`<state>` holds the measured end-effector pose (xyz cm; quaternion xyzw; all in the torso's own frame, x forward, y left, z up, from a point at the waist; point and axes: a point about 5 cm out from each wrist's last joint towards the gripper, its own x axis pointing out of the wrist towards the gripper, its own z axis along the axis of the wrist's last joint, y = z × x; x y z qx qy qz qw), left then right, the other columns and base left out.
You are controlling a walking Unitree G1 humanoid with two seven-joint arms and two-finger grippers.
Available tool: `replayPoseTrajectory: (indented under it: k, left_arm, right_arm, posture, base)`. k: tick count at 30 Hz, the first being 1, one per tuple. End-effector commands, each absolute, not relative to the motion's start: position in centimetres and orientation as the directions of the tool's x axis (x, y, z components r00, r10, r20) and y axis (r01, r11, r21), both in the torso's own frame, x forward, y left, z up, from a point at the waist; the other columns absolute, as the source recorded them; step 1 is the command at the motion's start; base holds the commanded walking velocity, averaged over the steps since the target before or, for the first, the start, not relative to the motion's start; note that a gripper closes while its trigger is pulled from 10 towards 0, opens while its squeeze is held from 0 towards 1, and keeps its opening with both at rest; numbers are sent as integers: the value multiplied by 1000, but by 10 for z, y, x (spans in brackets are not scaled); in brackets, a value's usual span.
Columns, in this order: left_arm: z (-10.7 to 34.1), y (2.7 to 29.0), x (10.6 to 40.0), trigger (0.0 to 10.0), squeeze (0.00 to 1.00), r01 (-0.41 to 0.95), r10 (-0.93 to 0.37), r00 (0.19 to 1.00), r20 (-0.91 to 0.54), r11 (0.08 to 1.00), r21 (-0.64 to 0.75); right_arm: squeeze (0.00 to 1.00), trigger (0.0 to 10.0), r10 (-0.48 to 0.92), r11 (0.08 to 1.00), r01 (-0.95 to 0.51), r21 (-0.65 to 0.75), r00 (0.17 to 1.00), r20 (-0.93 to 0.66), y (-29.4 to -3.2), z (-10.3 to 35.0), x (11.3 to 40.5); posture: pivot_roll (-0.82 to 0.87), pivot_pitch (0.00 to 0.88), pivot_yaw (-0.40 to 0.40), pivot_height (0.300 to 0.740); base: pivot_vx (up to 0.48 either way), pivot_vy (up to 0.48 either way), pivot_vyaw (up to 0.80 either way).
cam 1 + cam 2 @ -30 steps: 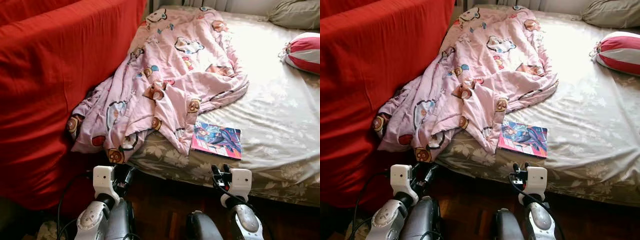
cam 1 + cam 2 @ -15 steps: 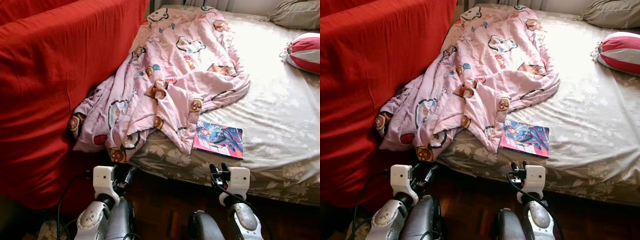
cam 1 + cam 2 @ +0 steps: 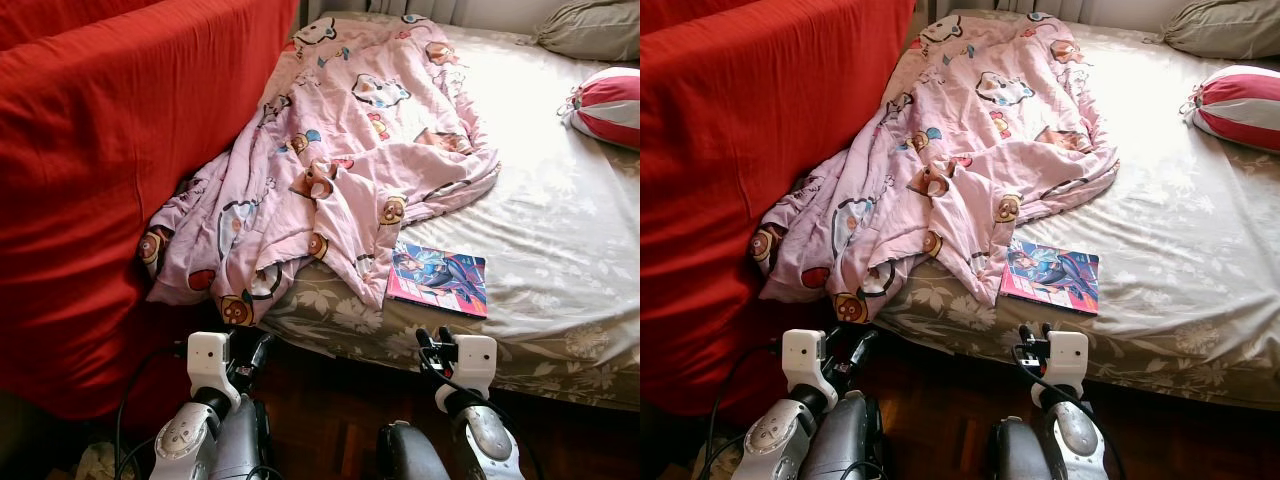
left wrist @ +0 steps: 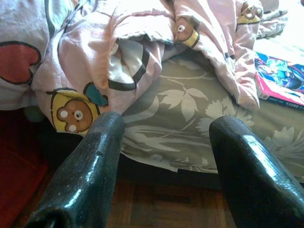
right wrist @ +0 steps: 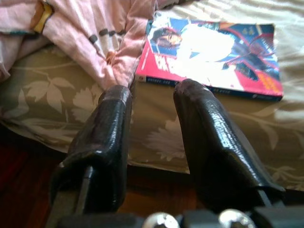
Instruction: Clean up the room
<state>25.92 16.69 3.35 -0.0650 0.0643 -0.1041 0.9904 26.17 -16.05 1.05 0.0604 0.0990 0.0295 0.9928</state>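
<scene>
The magazine (image 3: 437, 282) lies flat near the bed's (image 3: 560, 230) front edge, just ahead of my right gripper (image 5: 152, 102), its long axis running across my reach; my jaws stand narrowly apart, empty. My left gripper (image 4: 164, 126), wide and empty, faces the pink blanket (image 3: 340, 160). Since a second ago, the view has barely shifted; nothing has moved.

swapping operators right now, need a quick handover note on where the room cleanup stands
Left end effector: open, empty, low at the bed's edge below the pink blanket.
Right end effector: open, empty, just short of the comic book at the near edge of the bed.
Done: nothing picked up yet.
Left: book to clear away; blanket lies crumpled, hanging off the bed beside the red sofa.
</scene>
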Motion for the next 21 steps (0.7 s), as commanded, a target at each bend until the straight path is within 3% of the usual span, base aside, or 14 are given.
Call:
replayPoseTrajectory:
  k: [1, 16, 21]
  left_arm:
    - [30, 167, 256, 10000, 0, 193, -213, 968, -130, 969, -152]
    - [29, 169, 256, 10000, 0, 184, -203, 968, -147, 974, -135]
    - [28, 168, 256, 10000, 0, 185, -204, 968, -148, 973, -135]
  right_arm:
    - [0, 10000, 63, 992, -36, 125, 973, -222, -163, 3, 255]
    - [0, 10000, 53, 992, -30, 124, 982, -183, -165, 9, 255]
    - [0, 10000, 61, 993, -42, 111, 982, -178, -163, 9, 255]
  posture:
    - [-11, 202, -38, 583]
    - [-15, 213, -34, 583]
    - [-13, 212, -33, 583]
  base:
    - [0, 0, 0]
    - [0, 0, 0]
    - [244, 0, 0]
